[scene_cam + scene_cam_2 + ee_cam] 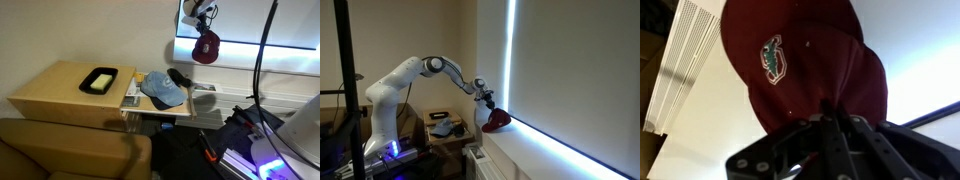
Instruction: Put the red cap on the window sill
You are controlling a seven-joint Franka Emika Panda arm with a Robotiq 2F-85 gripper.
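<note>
The dark red cap (pixel 205 49) hangs from my gripper (pixel 203 27) in front of the bright window, just above the pale window sill (pixel 268 62). In an exterior view the red cap (pixel 496 121) hangs at the far end of the window sill (pixel 555 150), at or barely above the ledge. In the wrist view the red cap (pixel 805 65) fills the frame with its pale mark showing, and my gripper (pixel 830 125) is shut on its fabric.
A blue-grey cap (pixel 163 90) lies in the open drawer of the tan wooden table (pixel 50 92) next to a black tray (pixel 99 80). A black cable (pixel 262 50) hangs in front of the window. A white vent grille (pixel 680 60) lies below the sill.
</note>
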